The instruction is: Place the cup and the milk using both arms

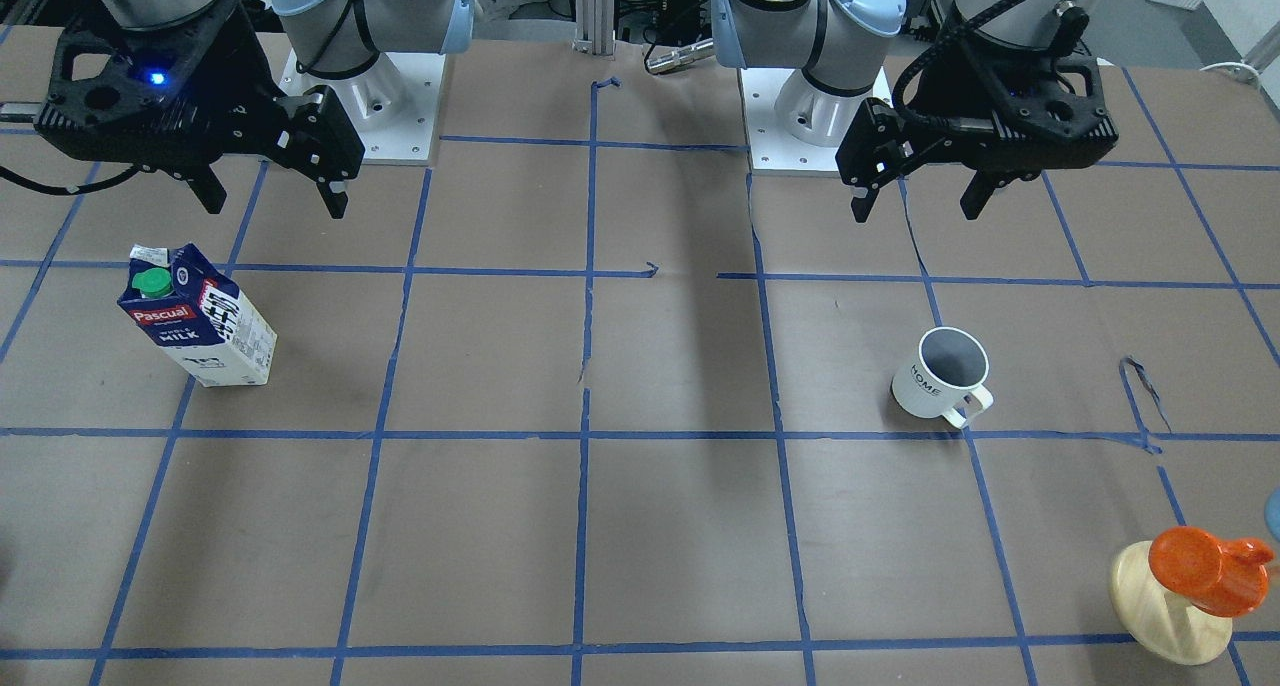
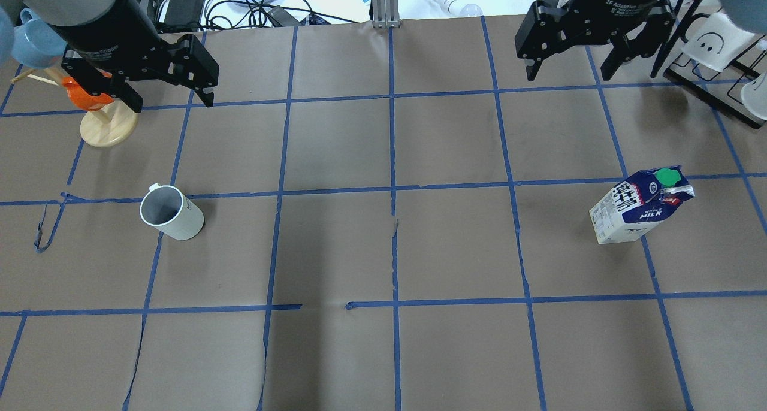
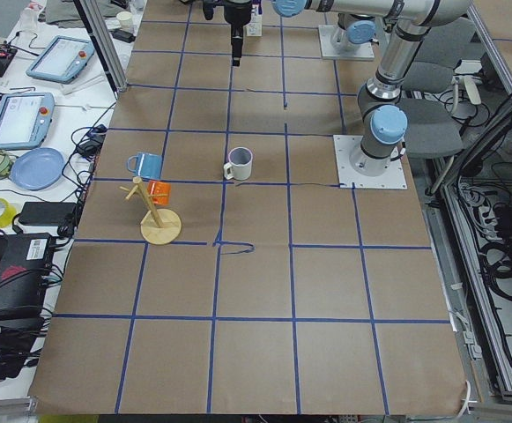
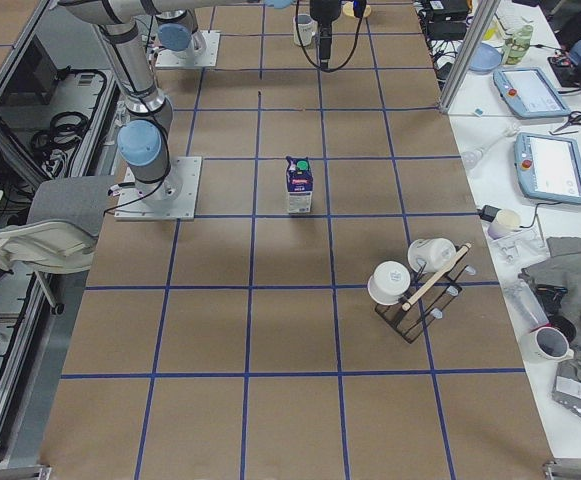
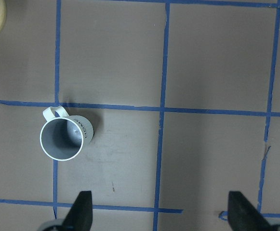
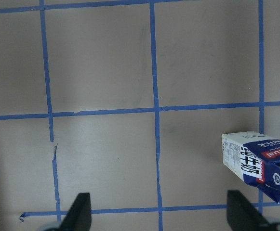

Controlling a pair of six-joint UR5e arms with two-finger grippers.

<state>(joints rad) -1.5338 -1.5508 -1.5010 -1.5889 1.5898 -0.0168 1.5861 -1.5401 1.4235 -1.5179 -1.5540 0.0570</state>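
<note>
The white cup [image 2: 171, 212] with "HOME" lettering stands upright on the brown table, on my left side; it also shows in the front view [image 1: 940, 374] and the left wrist view [image 5: 62, 137]. The milk [image 2: 641, 204], a blue and white carton with a green cap, stands upright on my right side, also in the front view [image 1: 195, 316] and the right wrist view [image 6: 260, 163]. My left gripper [image 2: 172, 102] is open and empty, high above the table beyond the cup. My right gripper [image 2: 569, 74] is open and empty, high beyond the milk.
A wooden mug tree [image 2: 102, 123] with an orange mug [image 1: 1200, 566] and a blue mug [image 2: 30, 39] stands at the far left, to the side of my left gripper. A black rack with white mugs [image 2: 713, 39] stands at the far right. Blue tape lines grid the table.
</note>
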